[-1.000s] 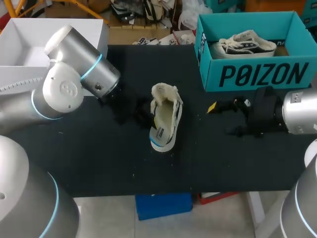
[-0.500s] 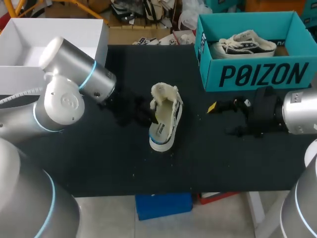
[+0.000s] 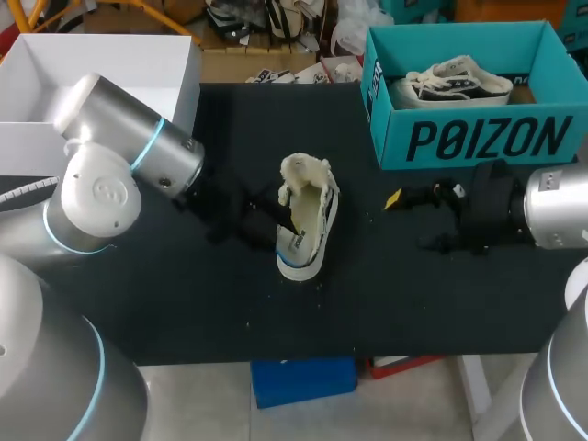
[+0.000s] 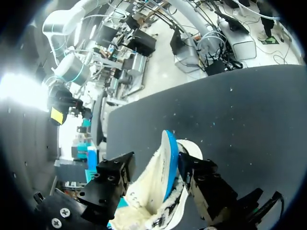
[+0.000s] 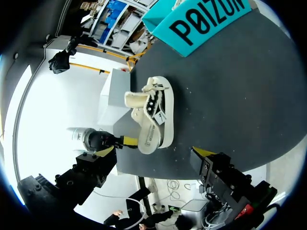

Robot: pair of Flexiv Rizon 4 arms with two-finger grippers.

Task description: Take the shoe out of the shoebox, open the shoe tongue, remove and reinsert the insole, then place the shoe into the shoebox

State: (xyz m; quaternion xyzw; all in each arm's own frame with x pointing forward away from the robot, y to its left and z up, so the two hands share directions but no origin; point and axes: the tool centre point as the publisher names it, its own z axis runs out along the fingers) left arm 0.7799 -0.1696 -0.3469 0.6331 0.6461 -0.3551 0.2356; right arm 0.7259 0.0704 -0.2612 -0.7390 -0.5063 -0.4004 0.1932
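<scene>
A cream shoe [image 3: 308,220] with a blue-edged insole stands upright mid-table, its tongue [image 3: 303,170] folded open toward the far end. My left gripper [image 3: 269,219] is at the shoe's left side. In the left wrist view its jaws are open around the shoe [image 4: 158,191]; one finger [image 4: 199,175] rests against the blue underside of the insole and the other stands just off the fleecy lining. My right gripper [image 3: 413,219] hovers open to the right of the shoe, holding nothing. The right wrist view shows the shoe [image 5: 152,112] ahead of the right gripper [image 5: 153,153]. The teal shoebox [image 3: 478,138] stands at the back right.
Another shoe [image 3: 450,81] lies inside the teal shoebox. A white open box [image 3: 55,138] stands at the back left, behind my left arm. The table's front edge [image 3: 303,354] runs some way below the shoe.
My left gripper has opened, and the left arm's elbow has swung back to the left. The shoe has stayed in place. The right arm has not moved.
</scene>
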